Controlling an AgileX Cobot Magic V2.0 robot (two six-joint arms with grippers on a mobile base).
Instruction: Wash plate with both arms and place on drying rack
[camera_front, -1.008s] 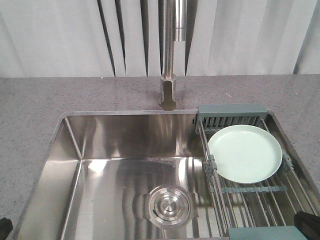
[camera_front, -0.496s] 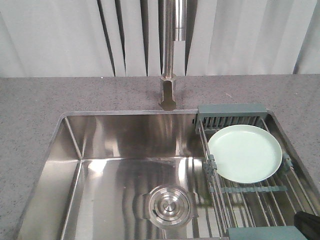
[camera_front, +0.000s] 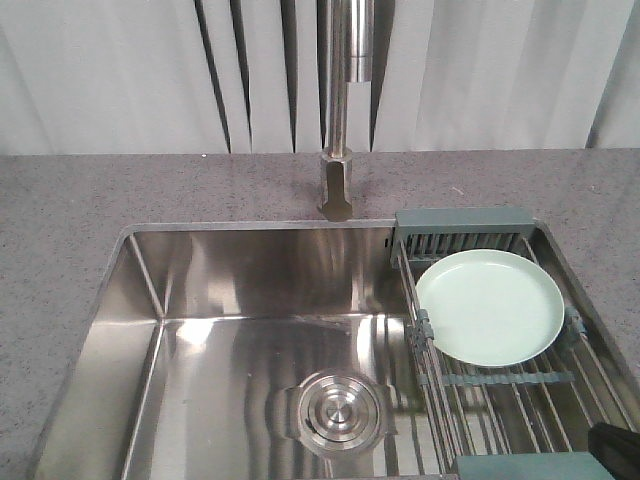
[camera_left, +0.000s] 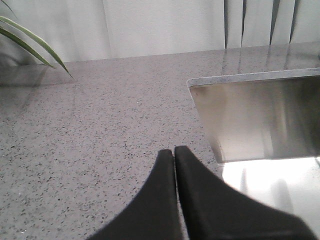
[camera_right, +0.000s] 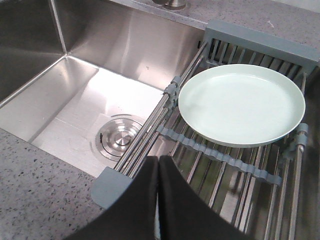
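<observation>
Mint-green, the plate (camera_front: 490, 306) lies flat on the wire bars of the drying rack (camera_front: 500, 400), in the right part of the front view, untouched by either arm. The left gripper (camera_left: 174, 152), fingers pressed together and empty, hangs over the speckled counter (camera_left: 90, 130) beside the sink (camera_front: 230, 340); a second ago its dark tip showed in the lower left corner of the front view, now it is gone. The right gripper (camera_right: 158, 161), also clenched on nothing, stays low over the rack's near end. Both arms seem withdrawn, so the task looks finished.
</observation>
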